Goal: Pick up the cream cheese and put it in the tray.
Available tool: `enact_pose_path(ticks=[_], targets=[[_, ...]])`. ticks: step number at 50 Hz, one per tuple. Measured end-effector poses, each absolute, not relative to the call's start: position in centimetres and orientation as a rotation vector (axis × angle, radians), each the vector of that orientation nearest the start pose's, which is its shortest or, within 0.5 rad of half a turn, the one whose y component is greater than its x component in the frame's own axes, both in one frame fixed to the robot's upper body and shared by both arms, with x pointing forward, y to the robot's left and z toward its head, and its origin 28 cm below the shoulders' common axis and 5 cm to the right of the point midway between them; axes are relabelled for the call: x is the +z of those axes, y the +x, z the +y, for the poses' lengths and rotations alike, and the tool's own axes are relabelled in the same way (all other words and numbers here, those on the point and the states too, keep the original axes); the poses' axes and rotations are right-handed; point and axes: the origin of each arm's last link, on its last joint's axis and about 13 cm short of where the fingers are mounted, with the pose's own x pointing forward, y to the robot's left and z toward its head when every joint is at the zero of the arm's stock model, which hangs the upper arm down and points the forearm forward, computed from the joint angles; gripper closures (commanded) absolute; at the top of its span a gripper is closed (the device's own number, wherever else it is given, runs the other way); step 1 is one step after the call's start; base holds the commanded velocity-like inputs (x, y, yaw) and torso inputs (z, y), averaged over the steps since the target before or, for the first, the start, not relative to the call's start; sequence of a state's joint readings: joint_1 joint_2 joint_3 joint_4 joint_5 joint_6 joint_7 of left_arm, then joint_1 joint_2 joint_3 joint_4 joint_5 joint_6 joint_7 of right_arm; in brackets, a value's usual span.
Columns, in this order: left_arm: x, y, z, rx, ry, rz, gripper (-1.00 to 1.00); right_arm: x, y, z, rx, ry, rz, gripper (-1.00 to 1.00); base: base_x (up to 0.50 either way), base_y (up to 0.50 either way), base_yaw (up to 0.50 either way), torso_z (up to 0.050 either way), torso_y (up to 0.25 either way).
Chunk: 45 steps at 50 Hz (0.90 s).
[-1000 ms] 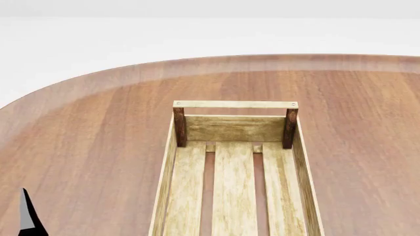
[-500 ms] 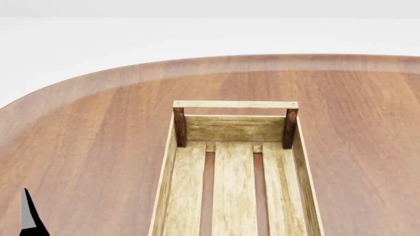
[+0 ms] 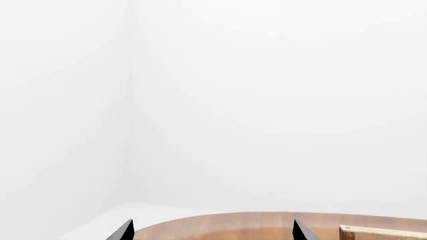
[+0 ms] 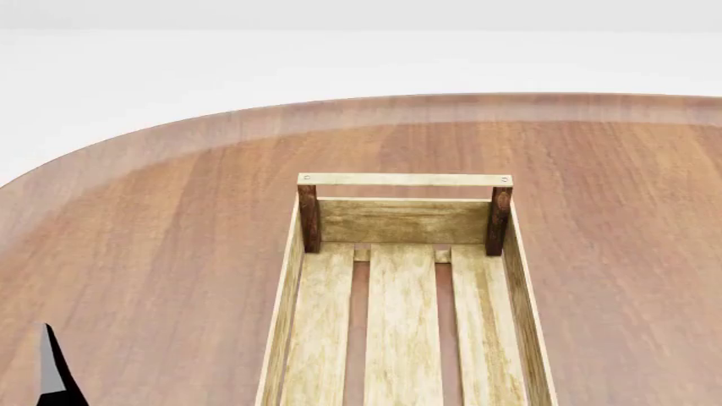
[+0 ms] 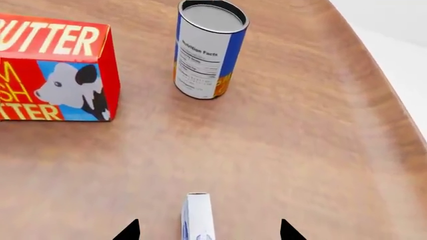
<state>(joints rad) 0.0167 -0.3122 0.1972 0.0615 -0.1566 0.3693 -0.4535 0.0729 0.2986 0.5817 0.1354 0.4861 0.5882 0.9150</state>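
The cream cheese (image 5: 198, 216) stands on edge on the table (image 5: 300, 150), between the right gripper's (image 5: 208, 231) wide-spread fingers, near the butter box (image 5: 53, 70) and can (image 5: 205, 49). The tray (image 4: 403, 222) holds nothing visible; the left gripper (image 3: 212, 231), also wide, has barely shifted, so grasping remains.

My table (image 4: 158, 220): brown wood, rounded edge. On it the tray (image 4: 404, 222), the butter box (image 5: 50, 67), the can (image 5: 205, 49) upright beside it, and the cream cheese (image 5: 198, 216) standing on edge.
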Motion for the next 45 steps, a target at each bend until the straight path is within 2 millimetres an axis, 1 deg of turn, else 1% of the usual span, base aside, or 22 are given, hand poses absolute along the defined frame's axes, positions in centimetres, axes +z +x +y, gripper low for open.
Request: enact_pose_path(ticks=[18, 30, 44, 45], targets=[[4.6, 20.7, 23.6, 0.214, 0.025, -0.374, -1.00, -0.8, 18.4, -27.1, -1.394, 0.214, 0.644, -1.00, 0.00, 0.00, 0.00, 0.000, 0.000], [4.5, 20.7, 23.6, 0.211, 0.028, -0.368, -1.00, -2.7, 18.8, -27.8, -1.407, 0.225, 0.705, -1.00, 0.00, 0.00, 0.00, 0.000, 0.000], [4.5, 20.7, 23.5, 0.208, 0.031, -0.362, -1.00, -3.8, 21.2, -27.6, -1.410, 0.176, 0.718, -1.00, 0.00, 0.00, 0.00, -0.002, 0.000], [4.5, 20.7, 23.5, 0.208, 0.032, -0.362, -1.00, -3.9, 21.4, -27.6, -1.409, 0.168, 0.720, 1.00, 0.00, -0.01, -0.01, 0.000, 0.000]])
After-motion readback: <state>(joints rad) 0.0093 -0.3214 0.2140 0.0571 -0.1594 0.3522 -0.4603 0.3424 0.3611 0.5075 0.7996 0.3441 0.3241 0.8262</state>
